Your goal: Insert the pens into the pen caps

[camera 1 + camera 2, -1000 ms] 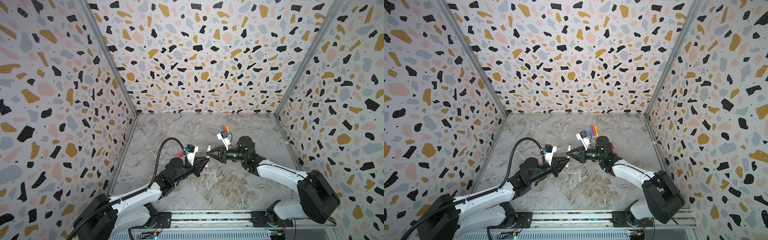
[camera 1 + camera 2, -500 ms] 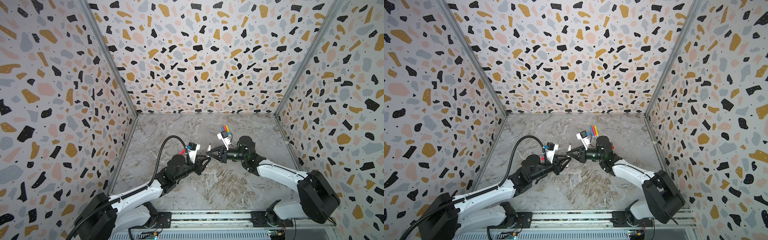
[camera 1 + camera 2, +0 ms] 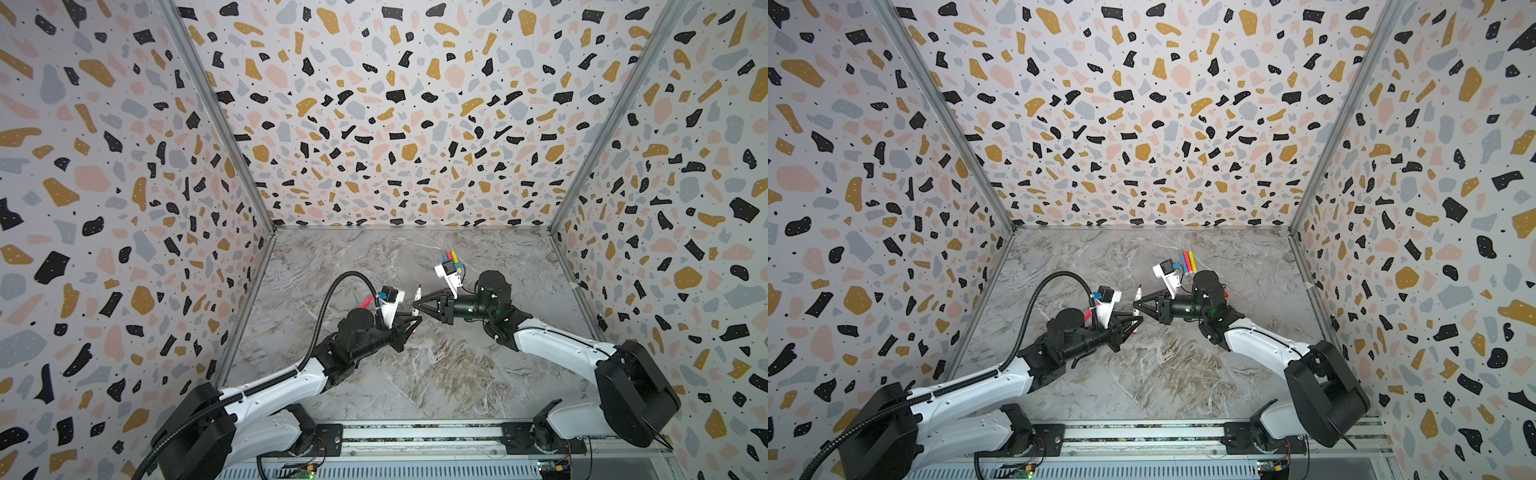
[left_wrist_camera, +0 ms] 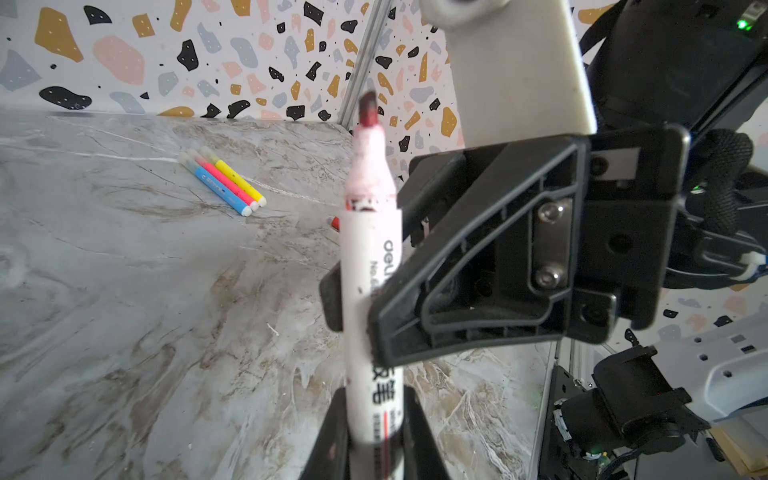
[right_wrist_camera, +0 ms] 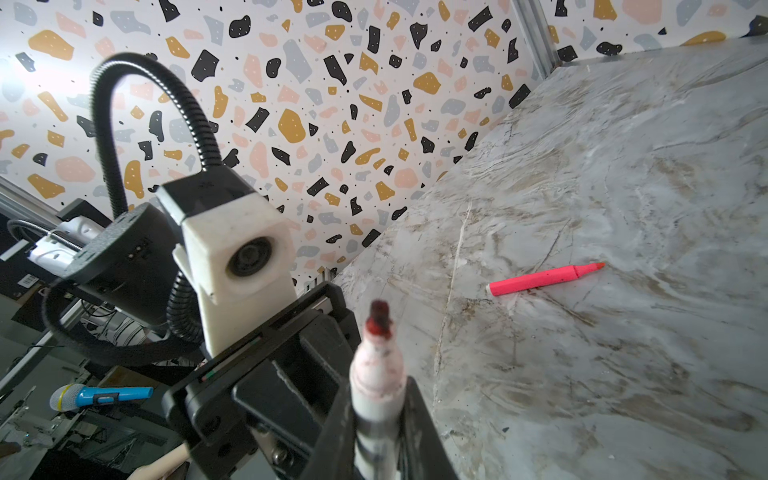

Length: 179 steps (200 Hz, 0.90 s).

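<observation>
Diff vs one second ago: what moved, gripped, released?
The left gripper edged closer to the right gripper; its fingers are shut on the tail of the white-barrelled marker with dark print, earlier grip too small to judge. Unchanged: the right gripper clamps that marker's barrel; the blue, pink and yellow markers and the loose pink-red marker stay put.

Markers, five in all:
- white-barrelled marker point(image 4: 370, 266) with dark print: one
- blue marker point(image 4: 214, 185): one
- pink marker point(image 4: 224, 180): one
- yellow marker point(image 4: 237, 178): one
- pink-red marker point(image 5: 544, 278), lying alone: one

Caps:
- red cap point(image 4: 335, 223), only partly in sight: one
</observation>
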Available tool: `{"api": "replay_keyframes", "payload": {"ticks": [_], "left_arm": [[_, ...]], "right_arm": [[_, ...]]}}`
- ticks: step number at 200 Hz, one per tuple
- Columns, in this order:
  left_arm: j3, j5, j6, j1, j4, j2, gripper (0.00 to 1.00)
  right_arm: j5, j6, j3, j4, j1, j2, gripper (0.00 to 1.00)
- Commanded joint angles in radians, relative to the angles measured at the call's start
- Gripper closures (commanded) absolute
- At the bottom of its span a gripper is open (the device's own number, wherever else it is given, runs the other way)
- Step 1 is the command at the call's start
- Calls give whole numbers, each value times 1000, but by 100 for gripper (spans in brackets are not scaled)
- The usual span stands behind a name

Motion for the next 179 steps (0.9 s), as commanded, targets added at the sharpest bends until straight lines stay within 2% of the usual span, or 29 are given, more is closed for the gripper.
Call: {"api": "replay_keyframes", "payload": {"ticks": [1,26,38,61,77,117,155,179], "left_arm": [[26,-37,9,-2,9,-15,100],[20,-96,14,0,-22,-26,100],[15,-111,19,0,-40,-29,100],[-2,-119,25,0,-64,-36,100],[-20,-129,30,0,-78,-43,100],[-57,-134,35,0,-103,-60,100],[-84,-134,30,-1,-103,-69,100],[-92,-137,30,0,-105,-70,100]], "right_arm": [[4,-20,27,3,4,-48,74],[58,-54,31,-65,1,-76,47],[116,-83,46,-146,-13,-94,41],[262,-154,102,-361,-62,-118,39],[414,-204,144,-518,-110,-110,38],[738,-299,247,-792,-240,4,37],[854,-320,298,-847,-350,120,41],[845,-315,313,-853,-398,176,43]]}}
